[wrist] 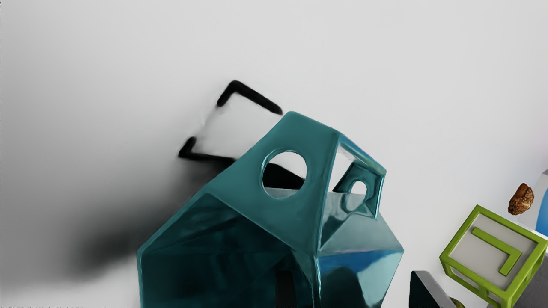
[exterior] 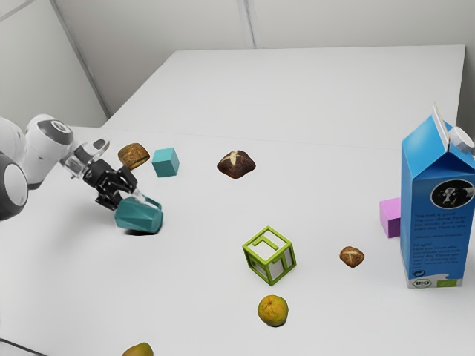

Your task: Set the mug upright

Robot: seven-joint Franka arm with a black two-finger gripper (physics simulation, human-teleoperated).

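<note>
The teal mug (exterior: 139, 216) lies on its side on the table in the exterior view, its handle facing up. Right against its upper left side in that view is the black gripper (exterior: 119, 199). Seen from the wrist, the faceted mug (wrist: 299, 214) is close below the hand, with round holes in its handle part. The gripper (wrist: 353, 290) is open around part of the mug: one dark fingertip overlaps the mug's dark side, and the other stands beyond its glossy side with a gap. Whether the first fingertip touches the mug cannot be told.
A teal cube (exterior: 165, 162) and a brown bread-like piece (exterior: 133, 156) lie near the hand. Farther off are a dark mushroom (exterior: 237, 164), a green-framed cube (exterior: 269, 255), a yellow fruit (exterior: 273, 311), a small brown piece (exterior: 352, 256), a pink cube (exterior: 390, 218) and a tall blue carton (exterior: 436, 215).
</note>
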